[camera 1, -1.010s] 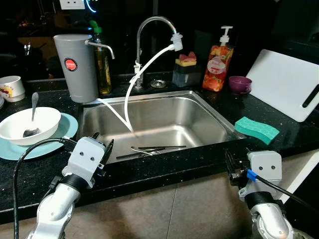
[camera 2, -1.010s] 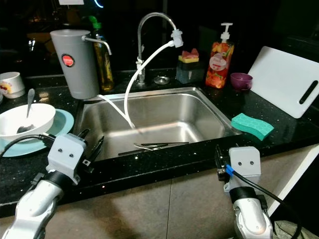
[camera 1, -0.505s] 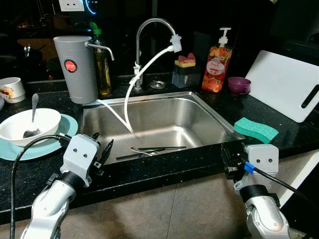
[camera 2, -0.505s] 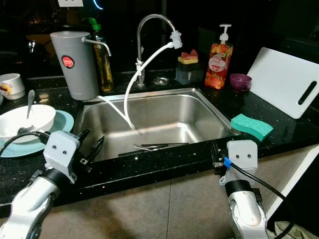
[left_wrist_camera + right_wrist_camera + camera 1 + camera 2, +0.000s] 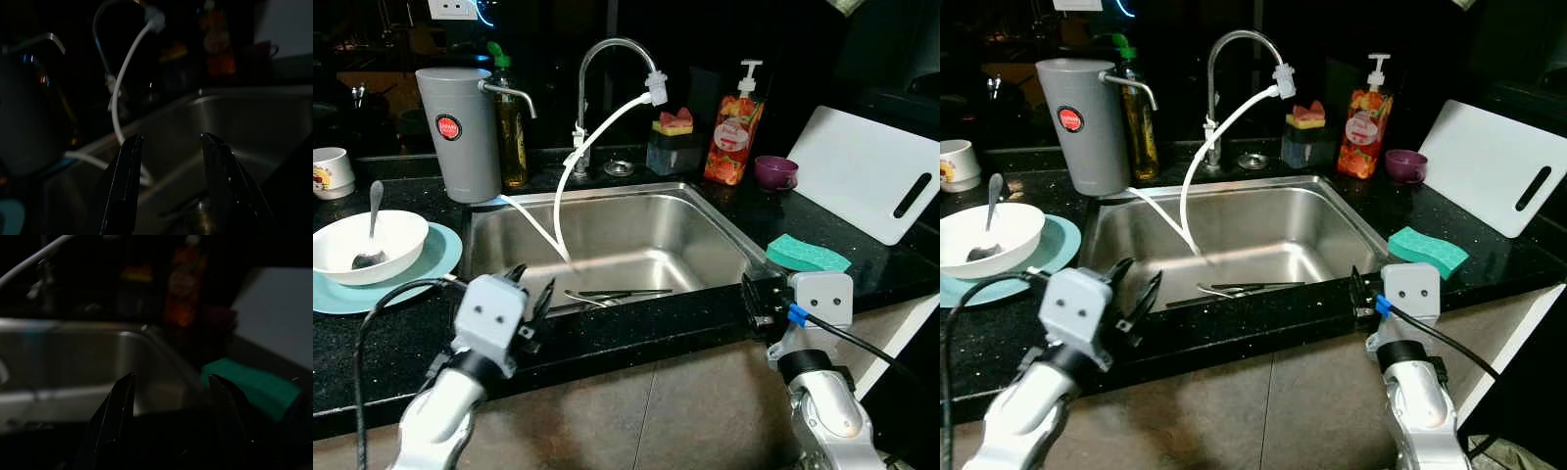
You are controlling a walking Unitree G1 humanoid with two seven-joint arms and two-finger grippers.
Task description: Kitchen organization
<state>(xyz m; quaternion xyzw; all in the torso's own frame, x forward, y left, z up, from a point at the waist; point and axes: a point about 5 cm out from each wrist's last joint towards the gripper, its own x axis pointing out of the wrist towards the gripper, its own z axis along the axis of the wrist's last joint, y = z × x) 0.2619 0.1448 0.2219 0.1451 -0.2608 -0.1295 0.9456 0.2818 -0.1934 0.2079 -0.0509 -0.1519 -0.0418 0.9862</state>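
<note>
A steel sink (image 5: pixel 705 211) is set in a black counter, with dark cutlery (image 5: pixel 612 295) lying on its floor. My left gripper (image 5: pixel 530 296) hovers open at the sink's front left edge, with nothing between its fingers (image 5: pixel 124 186). My right gripper (image 5: pixel 751 300) is open over the counter's front edge at the sink's front right corner, also empty. A green sponge (image 5: pixel 806 255) lies on the counter just right of it. On the left, a white bowl (image 5: pixel 367 243) with a spoon sits on a teal plate (image 5: pixel 435 259).
A grey dispenser (image 5: pixel 460 132) and an oil bottle stand behind the sink at the left. A tap (image 5: pixel 607 59) with a white hose (image 5: pixel 570 176) hangs into the basin. A soap bottle (image 5: pixel 729 137), a sponge holder, a purple cup (image 5: pixel 773 171) and a white cutting board (image 5: pixel 862 171) line the back right.
The view has shifted slightly. My left gripper has moved right along the sink's front edge; my right gripper has risen a little toward the counter edge. The objects stayed put.
</note>
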